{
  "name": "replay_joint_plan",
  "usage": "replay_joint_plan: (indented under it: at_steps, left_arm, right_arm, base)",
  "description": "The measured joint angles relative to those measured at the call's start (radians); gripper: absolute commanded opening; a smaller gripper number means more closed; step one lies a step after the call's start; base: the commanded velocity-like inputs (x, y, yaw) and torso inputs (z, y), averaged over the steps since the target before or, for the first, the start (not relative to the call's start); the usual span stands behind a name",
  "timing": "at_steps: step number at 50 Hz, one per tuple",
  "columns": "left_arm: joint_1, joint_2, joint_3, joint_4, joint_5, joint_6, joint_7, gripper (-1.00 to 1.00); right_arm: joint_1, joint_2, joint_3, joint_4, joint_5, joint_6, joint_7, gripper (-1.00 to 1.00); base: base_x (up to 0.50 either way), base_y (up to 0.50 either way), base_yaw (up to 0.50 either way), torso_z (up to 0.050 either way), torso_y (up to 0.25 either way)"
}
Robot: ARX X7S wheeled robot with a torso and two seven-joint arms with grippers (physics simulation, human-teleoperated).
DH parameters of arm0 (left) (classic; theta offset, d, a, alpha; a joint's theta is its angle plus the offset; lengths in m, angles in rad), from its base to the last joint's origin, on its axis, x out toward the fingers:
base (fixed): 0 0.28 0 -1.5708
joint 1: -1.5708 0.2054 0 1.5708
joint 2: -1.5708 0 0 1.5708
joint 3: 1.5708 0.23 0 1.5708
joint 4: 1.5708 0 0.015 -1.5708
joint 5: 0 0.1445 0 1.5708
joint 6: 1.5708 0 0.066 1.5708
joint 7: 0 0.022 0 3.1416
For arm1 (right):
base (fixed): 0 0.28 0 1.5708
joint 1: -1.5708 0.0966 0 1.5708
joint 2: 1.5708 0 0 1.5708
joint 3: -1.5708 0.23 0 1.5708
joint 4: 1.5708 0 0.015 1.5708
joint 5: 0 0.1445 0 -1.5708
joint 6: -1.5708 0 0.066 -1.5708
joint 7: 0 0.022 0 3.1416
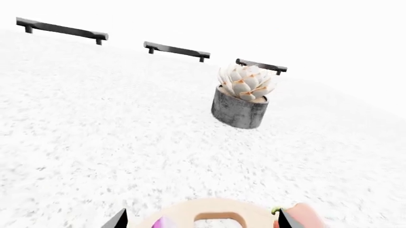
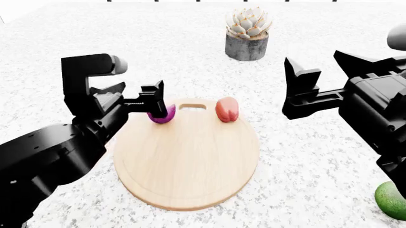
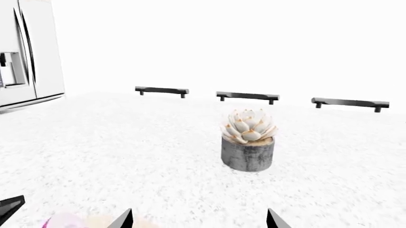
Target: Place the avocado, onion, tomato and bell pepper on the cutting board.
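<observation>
Black left gripper (image 2: 154, 100) stood with jaws spread just above the small purple-red onion (image 2: 162, 115), which lay on the round light wooden cutting board (image 2: 187, 161). The right gripper (image 2: 297, 92) was open too, holding nothing.

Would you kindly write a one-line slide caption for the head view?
Onion and bell pepper on the cutting board, avocado still on the counter, both grippers open.

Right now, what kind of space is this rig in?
Likely a simulated kitchen: speckled white countertop, fridge off to the side, round cutting board with produce, potted succulent.
</observation>
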Motion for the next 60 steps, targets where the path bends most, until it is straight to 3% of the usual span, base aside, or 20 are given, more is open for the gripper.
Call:
replay_joint_plan:
  at_steps: [23,60]
  left_arm:
    - [0.096,-0.068,-0.059,0.203,-0.070,0.011,-0.061,1.00]
    - [0.117,-0.075,-0.043,0.248,-0.075,0.015,-0.064,1.00]
  right_arm:
    - [-0.126,0.045,0.054,-0.058,0.032,-0.046,0.019,1.00]
    - [-0.161,0.071,0.074,-0.085,0.067,-0.069,0.035,1.00]
  base:
    - [0.00,-0.01,0.00,0.000,0.000]
    - [0.00,-0.50,0.00,0.000,0.000]
